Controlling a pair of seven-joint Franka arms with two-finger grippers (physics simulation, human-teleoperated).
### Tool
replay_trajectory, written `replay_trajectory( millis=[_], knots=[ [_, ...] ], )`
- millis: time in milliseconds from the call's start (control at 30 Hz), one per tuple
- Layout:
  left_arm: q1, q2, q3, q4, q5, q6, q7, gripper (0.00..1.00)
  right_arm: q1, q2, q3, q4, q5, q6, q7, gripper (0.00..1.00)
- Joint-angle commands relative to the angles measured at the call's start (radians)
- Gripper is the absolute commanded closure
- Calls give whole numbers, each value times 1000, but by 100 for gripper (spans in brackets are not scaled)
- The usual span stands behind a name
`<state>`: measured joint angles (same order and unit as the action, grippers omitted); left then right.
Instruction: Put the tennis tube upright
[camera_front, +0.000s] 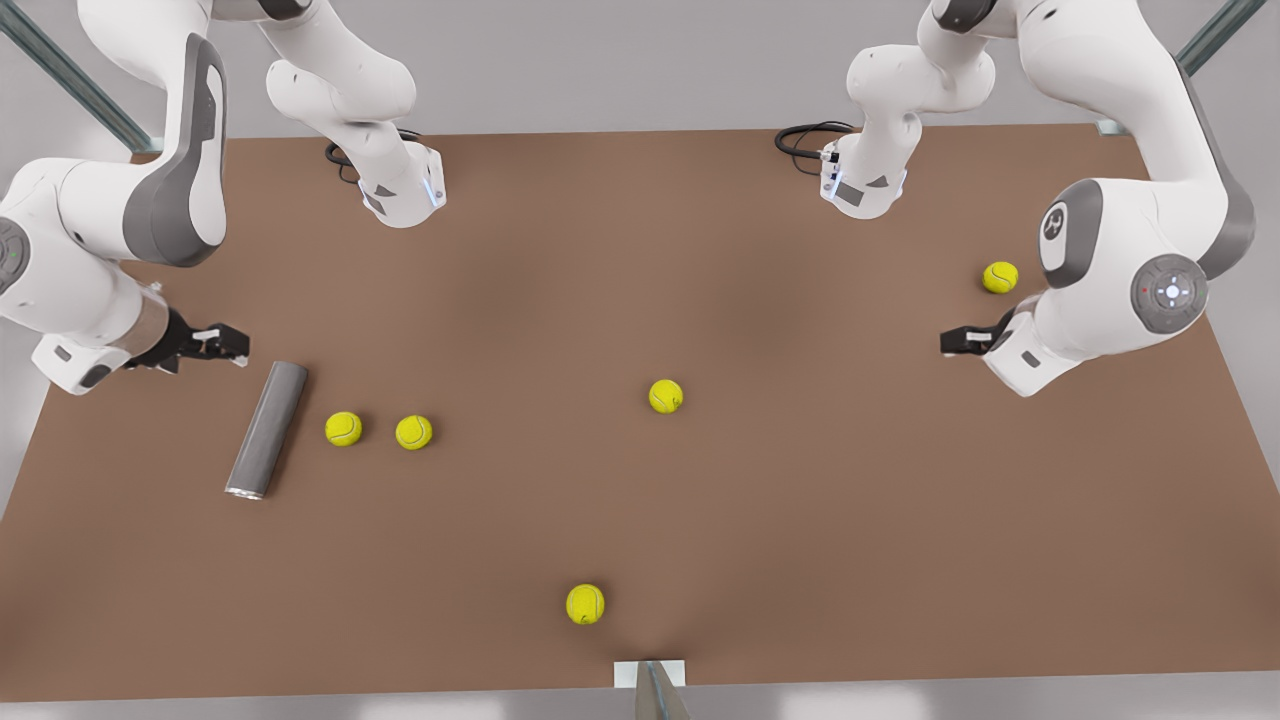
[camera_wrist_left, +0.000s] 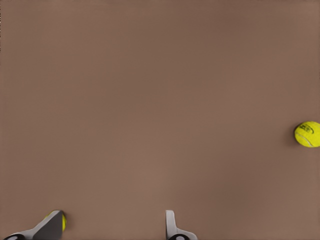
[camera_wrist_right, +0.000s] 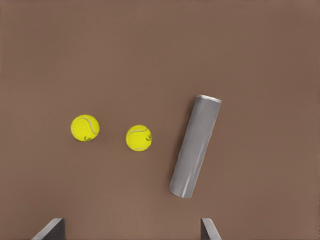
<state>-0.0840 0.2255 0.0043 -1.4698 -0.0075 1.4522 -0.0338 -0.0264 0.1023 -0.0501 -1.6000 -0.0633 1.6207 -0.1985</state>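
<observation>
Tube (camera_front: 267, 429) lies flat on the bench (camera_front: 800, 520), front view's left, silver rim at the near end, two balls (camera_front: 343, 428) just beside it. Right hand (camera_wrist_right: 132, 231) hovers just off its far end, wide open, empty. Left hand (camera_wrist_left: 112, 227) waits at the far right, open, empty. Likely light, rigid, slick and prone to rolling: grip across the body near one end, then tip up.

Both pincers, right (camera_front: 228, 345) and left (camera_front: 958, 341), open.
</observation>
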Motion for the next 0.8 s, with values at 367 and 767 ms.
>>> replay_trajectory(
  millis=[367,767],
  knots=[
    [0,2,3,-10,-3,51,-14,0,-239,257,-4,-193,5,470,-153,0],
    [1,9,5,-32,0,51,-12,0,-245,315,-5,-422,135,755,-127,0]
  ],
)
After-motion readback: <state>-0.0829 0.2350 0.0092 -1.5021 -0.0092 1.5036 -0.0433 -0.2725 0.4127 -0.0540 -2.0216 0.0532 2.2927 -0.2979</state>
